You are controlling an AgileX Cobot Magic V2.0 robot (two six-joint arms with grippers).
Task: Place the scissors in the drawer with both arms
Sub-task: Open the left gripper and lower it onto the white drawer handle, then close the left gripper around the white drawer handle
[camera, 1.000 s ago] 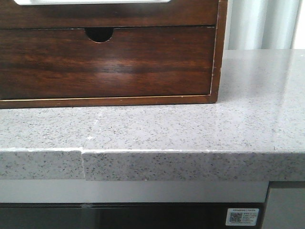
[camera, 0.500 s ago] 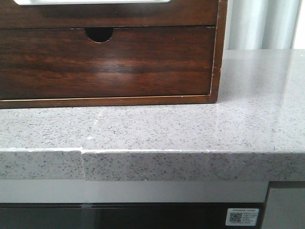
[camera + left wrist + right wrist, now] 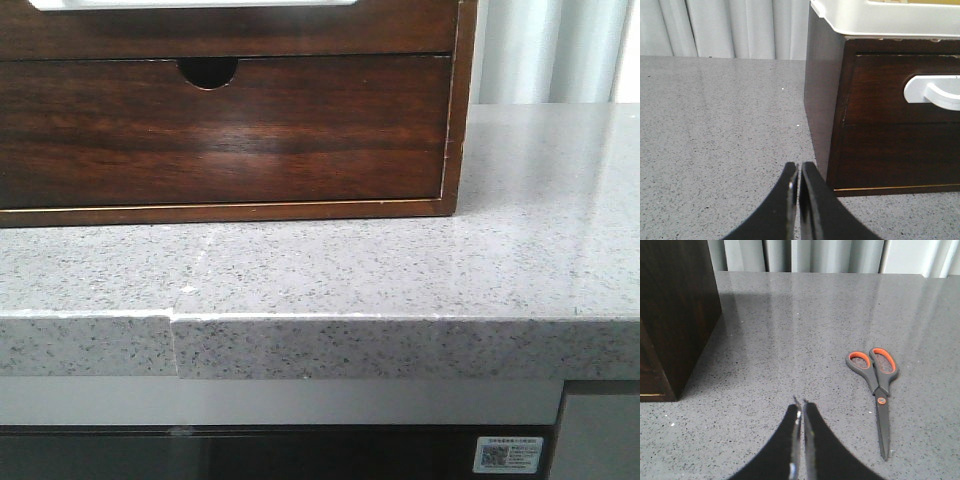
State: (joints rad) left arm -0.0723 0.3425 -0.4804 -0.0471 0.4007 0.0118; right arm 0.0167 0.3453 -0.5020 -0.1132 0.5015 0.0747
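We had done nothing yet: the scissors [image 3: 876, 383] lay flat on the tabletop [image 3: 790, 340], well apart from the shut drawer [image 3: 900, 90]. Our left pincer [image 3: 799, 176] and right pincer [image 3: 800, 412] were both together, empty.

Open speckled grey stone bench [image 3: 520, 250] to the right of and in front of the glossy dark brown wooden drawer cabinet [image 3: 455, 120], cabinet blocking the far left, grey-and-orange scissors [image 3: 877, 390] lying flat on bare bench, well apart from the cabinet's side.
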